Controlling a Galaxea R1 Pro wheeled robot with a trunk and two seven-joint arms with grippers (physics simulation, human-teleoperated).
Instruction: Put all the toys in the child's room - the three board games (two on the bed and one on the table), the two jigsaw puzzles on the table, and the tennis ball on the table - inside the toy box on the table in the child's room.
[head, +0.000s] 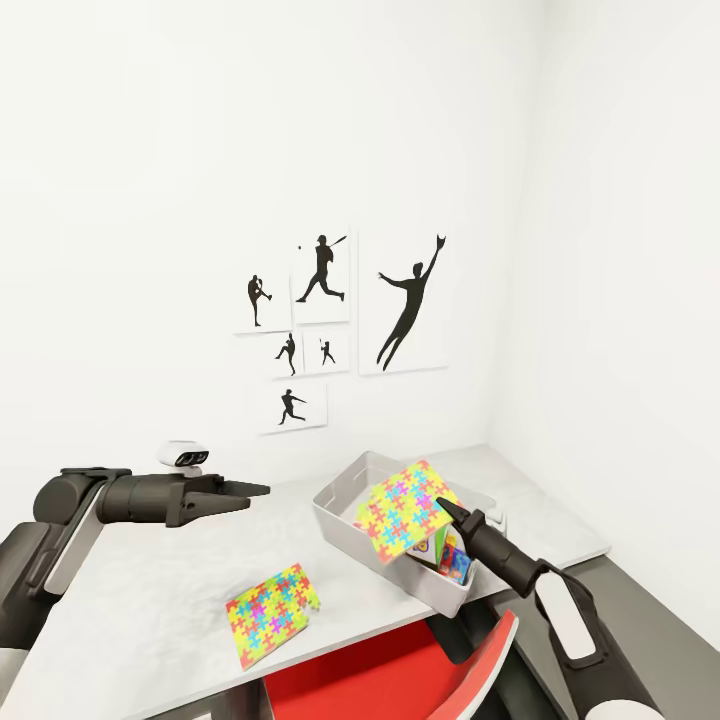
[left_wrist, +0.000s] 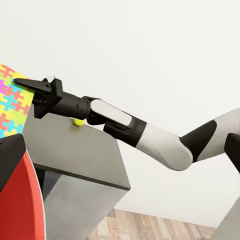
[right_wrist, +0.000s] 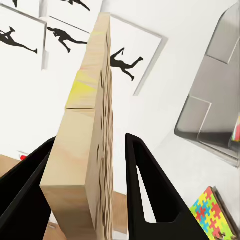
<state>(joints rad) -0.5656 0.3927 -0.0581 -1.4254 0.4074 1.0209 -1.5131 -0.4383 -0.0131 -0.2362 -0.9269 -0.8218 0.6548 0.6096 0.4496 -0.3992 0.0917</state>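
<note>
I am holding one jigsaw puzzle (head: 405, 505) in the right gripper (head: 443, 506), tilted over the toy box (head: 345, 510) on the light grey wing of the table (head: 130, 600); the right wrist view is showing its plain wooden edge (right_wrist: 90, 135) sitting between the two black fingers (right_wrist: 145, 185), which are closing on it from either side. I am judging the task as partly done; at least one board game (head: 452, 556) with a bright cover is already lying inside the box, though I cannot tell how many are in there. The second jigsaw puzzle (head: 272, 610) is still lying flat on the table near its front edge, well apart from the box; the tennis ball (left_wrist: 78, 122) is sitting on the dark wing of the desk, just beside the right forearm in the left wrist view. So the held puzzle needs releasing into the box, then the other puzzle and the ball are remaining. The left gripper (head: 245, 493) is hovering above the table with nothing in it, its fingers looking wide apart. The held board is thin and square, its face covered in multicoloured interlocking pieces; it is clear of the box's rim.
</note>
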